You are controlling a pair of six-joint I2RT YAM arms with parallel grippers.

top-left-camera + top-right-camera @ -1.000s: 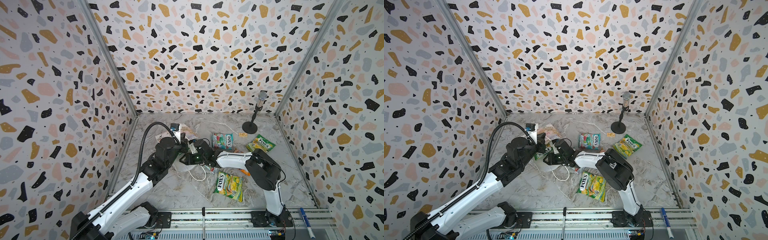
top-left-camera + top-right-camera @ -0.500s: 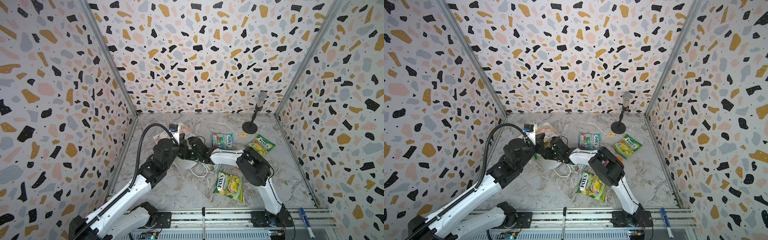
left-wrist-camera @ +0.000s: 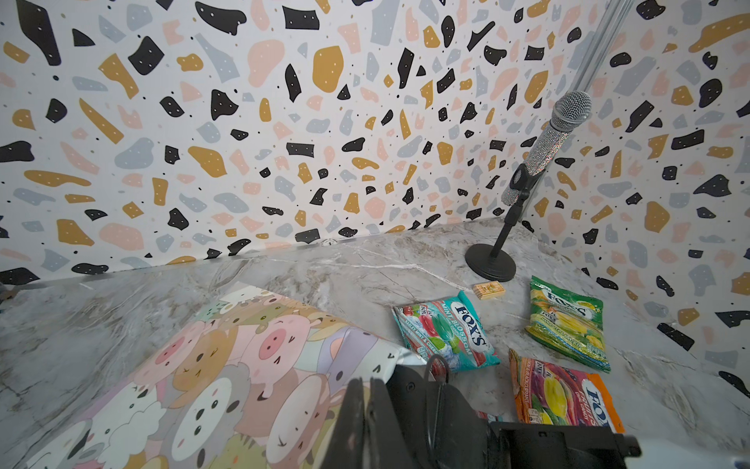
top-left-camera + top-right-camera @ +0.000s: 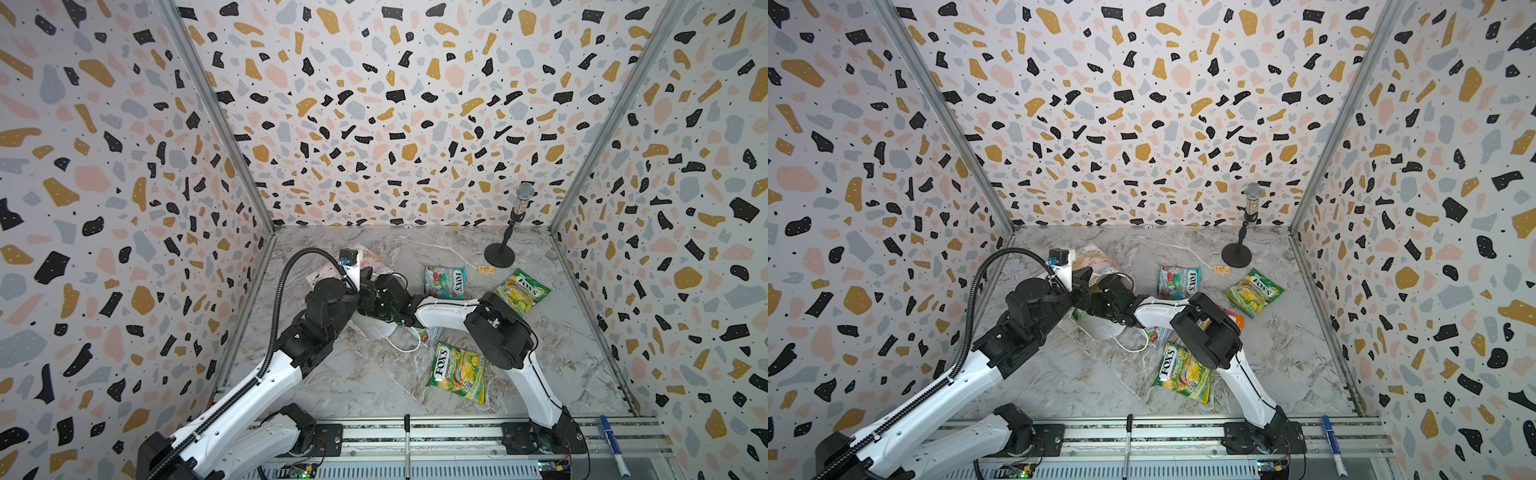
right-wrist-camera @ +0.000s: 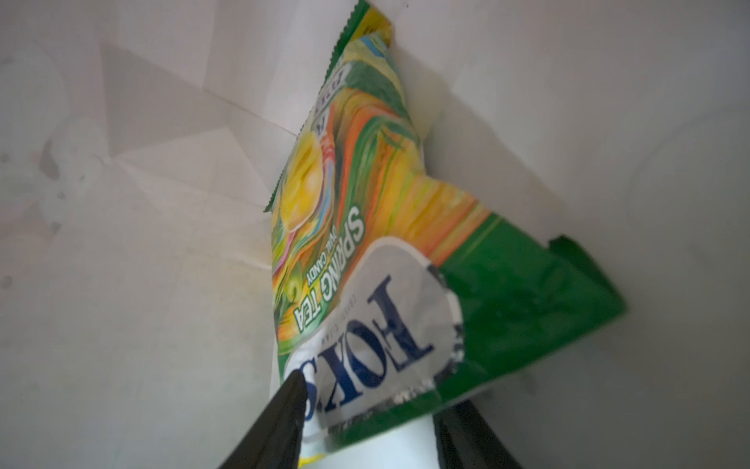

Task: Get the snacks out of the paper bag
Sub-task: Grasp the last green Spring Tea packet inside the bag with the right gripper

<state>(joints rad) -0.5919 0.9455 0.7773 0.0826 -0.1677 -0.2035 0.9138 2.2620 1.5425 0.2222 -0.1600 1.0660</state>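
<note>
The paper bag (image 4: 376,330) lies on its side left of centre in both top views. It is white, its cartoon-animal side (image 3: 227,365) faces up, its mouth points to the lower right, and a cord handle (image 4: 409,351) trails on the counter (image 4: 374,395). Inside it a crumpled green-yellow Spring Tea packet (image 5: 353,227) leans on the white wall. Five packets lie outside: a teal-red packet (image 4: 444,281), a green-yellow packet (image 4: 521,289) to its right, an orange-pink packet (image 3: 560,390) just beside that, a second Spring Tea packet (image 4: 459,372) lower down, and a second teal-red packet (image 4: 430,334) by the mouth.
</note>
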